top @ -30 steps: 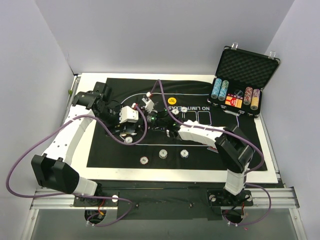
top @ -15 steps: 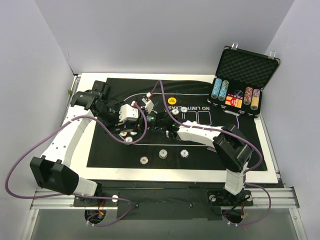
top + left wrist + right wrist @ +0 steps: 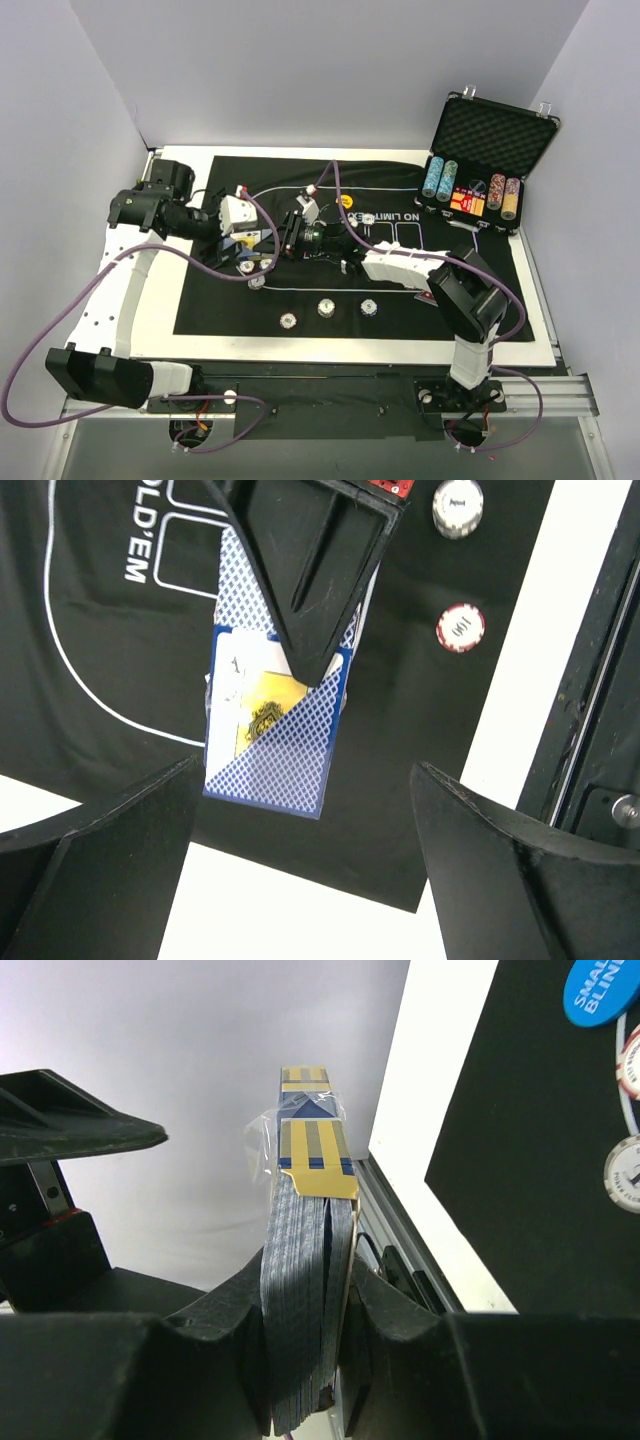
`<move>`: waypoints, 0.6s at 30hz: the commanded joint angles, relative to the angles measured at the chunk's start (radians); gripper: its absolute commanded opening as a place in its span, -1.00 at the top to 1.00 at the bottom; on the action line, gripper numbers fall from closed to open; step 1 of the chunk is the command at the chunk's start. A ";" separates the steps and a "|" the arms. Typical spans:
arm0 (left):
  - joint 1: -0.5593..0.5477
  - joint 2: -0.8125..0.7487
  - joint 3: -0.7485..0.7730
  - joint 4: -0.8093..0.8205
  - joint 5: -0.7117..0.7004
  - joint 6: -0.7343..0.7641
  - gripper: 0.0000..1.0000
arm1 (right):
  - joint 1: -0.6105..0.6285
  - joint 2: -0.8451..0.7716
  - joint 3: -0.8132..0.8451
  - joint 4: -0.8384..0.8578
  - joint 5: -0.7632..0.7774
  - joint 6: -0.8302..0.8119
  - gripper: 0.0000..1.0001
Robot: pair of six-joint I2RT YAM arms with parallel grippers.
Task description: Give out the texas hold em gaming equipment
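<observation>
Blue-backed card deck (image 3: pixel 300 1340) stands edge-on, clamped between the right gripper's (image 3: pixel 312 1270) fingers, up off the black mat (image 3: pixel 100 680), left of centre. Left gripper (image 3: pixel 305 770) is spread wide just beside it, gripping nothing. A red-and-white poker chip (image 3: pixel 461 627) lies on the mat nearby.

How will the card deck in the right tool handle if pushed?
Likely splays or sheds cards: the deck shows many separate edges where the right tool pinches it. Its loose cellophane may be slippery.
</observation>
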 commanded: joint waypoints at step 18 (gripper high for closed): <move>0.088 0.151 0.085 -0.260 0.342 0.272 -0.92 | -0.007 -0.162 0.055 -0.116 -0.053 -0.095 0.76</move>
